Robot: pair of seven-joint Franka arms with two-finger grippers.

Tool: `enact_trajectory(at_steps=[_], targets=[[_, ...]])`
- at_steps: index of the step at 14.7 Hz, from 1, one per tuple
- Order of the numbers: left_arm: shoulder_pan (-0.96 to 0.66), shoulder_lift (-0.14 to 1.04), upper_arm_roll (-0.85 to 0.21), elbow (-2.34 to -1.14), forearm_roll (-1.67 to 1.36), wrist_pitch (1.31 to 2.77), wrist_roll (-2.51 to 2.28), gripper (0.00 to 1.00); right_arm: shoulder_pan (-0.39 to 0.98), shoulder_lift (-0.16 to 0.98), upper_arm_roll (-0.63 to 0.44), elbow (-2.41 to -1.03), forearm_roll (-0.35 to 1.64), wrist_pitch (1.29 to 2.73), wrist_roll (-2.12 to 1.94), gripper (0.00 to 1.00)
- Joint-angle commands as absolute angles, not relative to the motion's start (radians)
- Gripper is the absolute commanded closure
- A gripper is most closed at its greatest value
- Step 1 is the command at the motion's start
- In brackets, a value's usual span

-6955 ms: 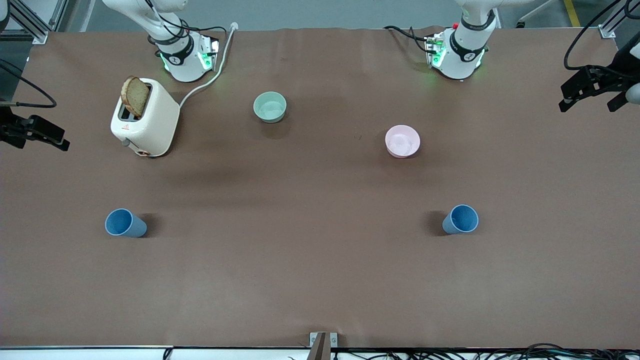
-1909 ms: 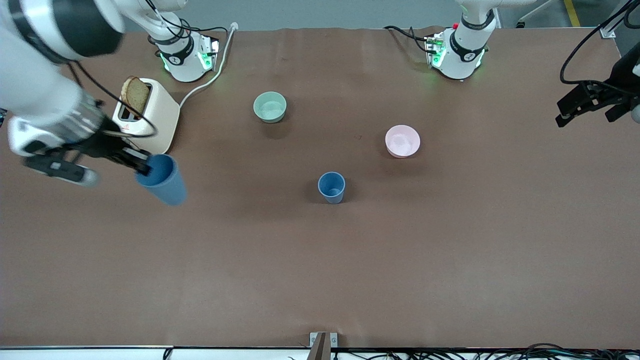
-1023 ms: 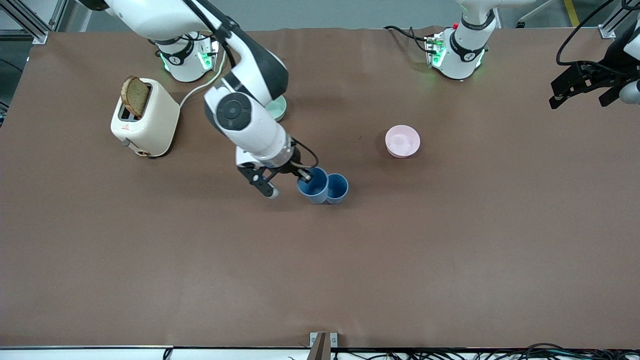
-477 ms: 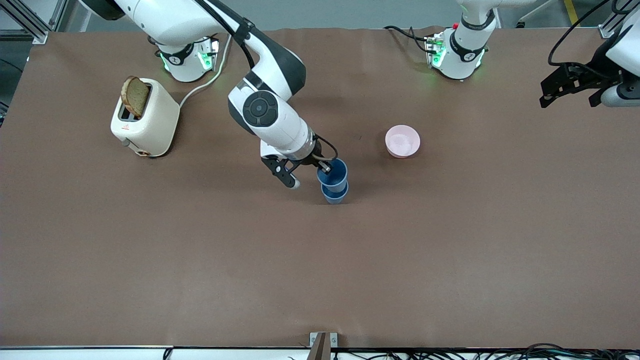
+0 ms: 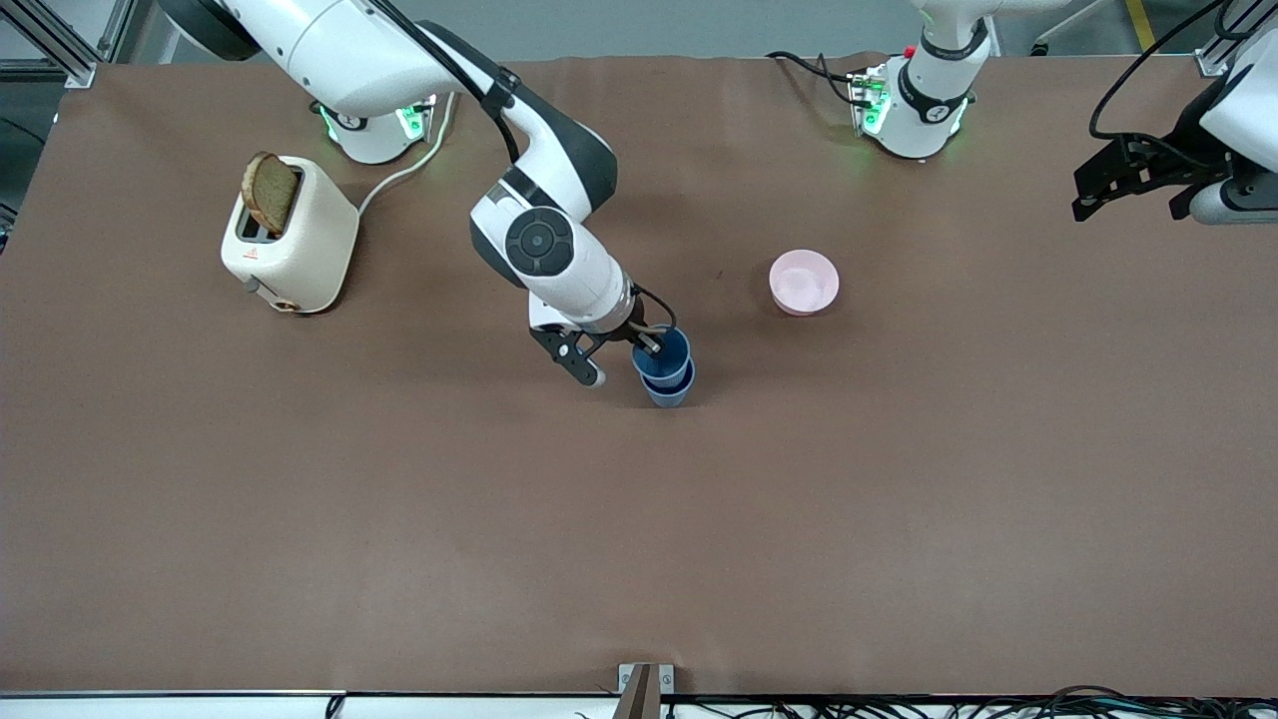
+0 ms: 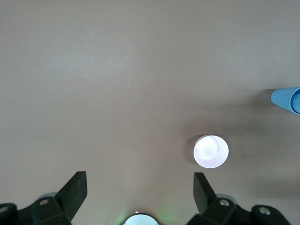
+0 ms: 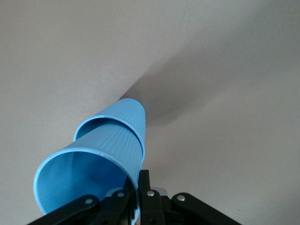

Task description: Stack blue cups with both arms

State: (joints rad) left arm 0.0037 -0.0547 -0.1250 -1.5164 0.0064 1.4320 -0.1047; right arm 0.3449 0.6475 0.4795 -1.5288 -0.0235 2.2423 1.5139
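Note:
Two blue cups stand nested at the table's middle. The upper blue cup (image 5: pixel 663 352) sits inside the lower blue cup (image 5: pixel 670 390), which stands on the table. My right gripper (image 5: pixel 649 345) is shut on the upper cup's rim. In the right wrist view my right gripper (image 7: pixel 140 182) pinches the rim of the upper cup (image 7: pixel 112 150), and the lower cup (image 7: pixel 125 115) wraps its base. My left gripper (image 5: pixel 1128 205) is open and empty, high over the left arm's end of the table. The left wrist view shows the left gripper (image 6: pixel 138 183) with its jaws wide apart and the cups (image 6: pixel 287 99) at the picture's edge.
A pink bowl (image 5: pixel 804 282) sits near the cups, toward the left arm's end, and also shows in the left wrist view (image 6: pixel 211 151). A cream toaster (image 5: pixel 290 245) with a bread slice (image 5: pixel 270 192) stands toward the right arm's end. The right arm hides the pale green bowl.
My right gripper carried its cup over the standing cup and has lowered it deeper inside. The left gripper has drifted slightly at the table's end.

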Motion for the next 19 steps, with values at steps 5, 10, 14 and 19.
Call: enact_trajectory(at_steps=[5,10,14,19], targets=[[0.017,-0.064,-0.127,-1.488,0.000,1.422,-0.083,0.00,0.336,0.638,0.491,-1.513,-0.061,2.261,1.517,0.10],[0.017,-0.063,-0.127,-1.489,0.003,1.420,-0.086,0.00,0.210,0.445,0.486,-1.513,-0.063,2.110,1.286,0.00],[0.018,-0.063,-0.126,-1.494,0.011,1.419,-0.087,0.00,0.124,0.277,0.341,-1.520,-0.061,1.916,0.843,0.00],[0.020,-0.064,-0.126,-1.491,0.038,1.391,-0.084,0.00,-0.061,0.120,0.305,-1.534,-0.054,1.719,0.436,0.00]])
